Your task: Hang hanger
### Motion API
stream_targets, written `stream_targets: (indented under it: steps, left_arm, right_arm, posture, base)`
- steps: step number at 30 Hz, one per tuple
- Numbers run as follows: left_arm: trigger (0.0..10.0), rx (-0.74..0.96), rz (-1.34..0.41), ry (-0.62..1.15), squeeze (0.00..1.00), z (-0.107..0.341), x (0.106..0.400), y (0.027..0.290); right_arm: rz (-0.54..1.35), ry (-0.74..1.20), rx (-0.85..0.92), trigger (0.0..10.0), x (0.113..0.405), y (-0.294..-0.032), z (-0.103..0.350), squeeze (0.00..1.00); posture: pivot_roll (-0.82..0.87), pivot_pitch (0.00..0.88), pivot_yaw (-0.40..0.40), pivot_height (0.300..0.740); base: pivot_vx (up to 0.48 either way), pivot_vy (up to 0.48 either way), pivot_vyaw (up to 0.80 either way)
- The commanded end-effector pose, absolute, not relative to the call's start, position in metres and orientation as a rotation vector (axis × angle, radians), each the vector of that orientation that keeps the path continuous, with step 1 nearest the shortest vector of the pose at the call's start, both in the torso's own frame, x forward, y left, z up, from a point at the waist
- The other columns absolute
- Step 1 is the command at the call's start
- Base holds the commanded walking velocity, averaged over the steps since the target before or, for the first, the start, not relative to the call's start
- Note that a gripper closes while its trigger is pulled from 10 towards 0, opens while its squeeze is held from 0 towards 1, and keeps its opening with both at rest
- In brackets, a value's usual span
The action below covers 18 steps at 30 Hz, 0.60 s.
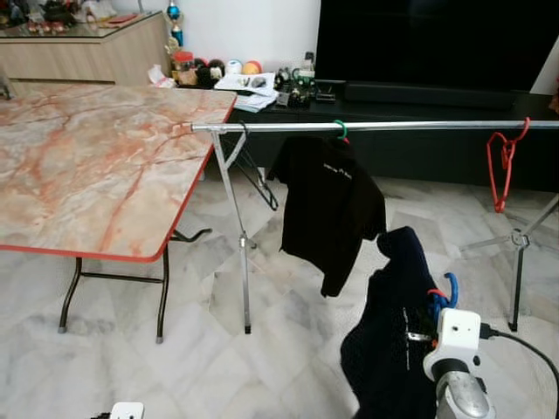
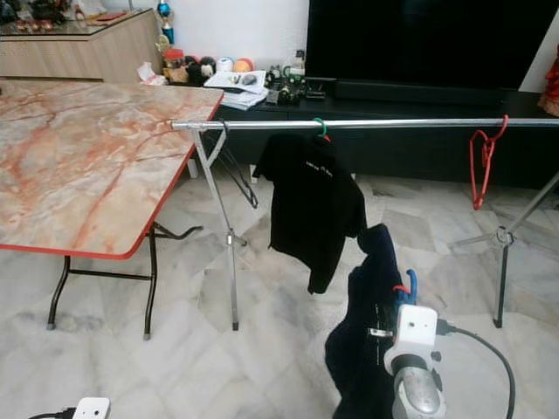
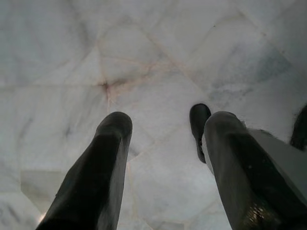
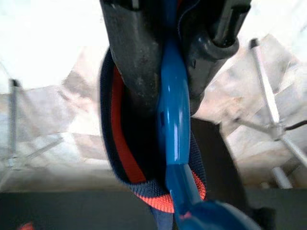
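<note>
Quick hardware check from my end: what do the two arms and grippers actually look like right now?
The right arm is a silver cylinder topped by a white, boxy wrist block, with a black cable looping off its side. The right gripper has black fingers, scuffed and glossy. The left gripper has two long black fingers with rounded tips, one of them backed by a pale grey panel. No markings are readable.

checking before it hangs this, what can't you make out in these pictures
- Blue hanger: its hook is cut off by the bottom edge of the blurred right wrist view; in the left eye view the dark garment covers most of it.
- Rail: its right end runs off the frame edge.
- Items on the TV console: too small to identify.
- Left gripper: open over floor tiles.
</note>
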<state>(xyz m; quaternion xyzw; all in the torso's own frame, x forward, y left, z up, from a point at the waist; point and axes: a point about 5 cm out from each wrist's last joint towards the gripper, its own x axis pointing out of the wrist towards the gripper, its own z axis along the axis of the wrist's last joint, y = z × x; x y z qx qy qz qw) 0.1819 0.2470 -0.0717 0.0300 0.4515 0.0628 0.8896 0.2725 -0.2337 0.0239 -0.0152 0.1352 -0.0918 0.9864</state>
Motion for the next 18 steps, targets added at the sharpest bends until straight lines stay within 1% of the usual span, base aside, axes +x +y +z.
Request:
stream_targets:
  steps: [1, 8, 12, 14, 18]
  left_arm:
    - [10.0, 0.044, 0.151, 0.98, 0.0, -0.077, 0.1711, 0.2479]
    - [10.0, 0.039, 0.151, 0.978, 0.0, -0.0772, 0.1716, 0.2467]
    - [10.0, 0.035, 0.153, 0.977, 0.0, -0.0773, 0.172, 0.2458]
    - [10.0, 0.035, 0.153, 0.977, 0.0, -0.0773, 0.1722, 0.2455]
    - [10.0, 0.033, 0.155, 0.977, 0.0, -0.0773, 0.1728, 0.2447]
  right_arm:
    - [-0.181, 0.236, -0.034, 10.0, 0.2813, -0.2329, 0.0335, 0.0]
    - [-0.188, 0.244, -0.036, 10.0, 0.2831, -0.2334, 0.0317, 0.0]
    - [-0.211, 0.262, -0.007, 10.0, 0.285, -0.2356, 0.0297, 0.0]
    - [-0.214, 0.268, -0.005, 10.0, 0.2859, -0.2361, 0.0297, 0.0]
    - [-0.208, 0.29, -0.008, 10.0, 0.2881, -0.2356, 0.0289, 0.0]
  posture:
    - [0.12, 0.0, 0.026, 0.74]
    - [0.12, 0.0, 0.021, 0.74]
    - [0.12, 0.0, 0.017, 0.74]
    - [0.12, 0.0, 0.015, 0.74]
    - [0.12, 0.0, 0.01, 0.74]
  base:
    - [-0.281, 0.0, 0.0]
    - [-0.29, 0.0, 0.0]
    - [-0.289, 0.0, 0.0]
    - [-0.296, 0.0, -0.51]
    - [-0.292, 0.0, -0.8]
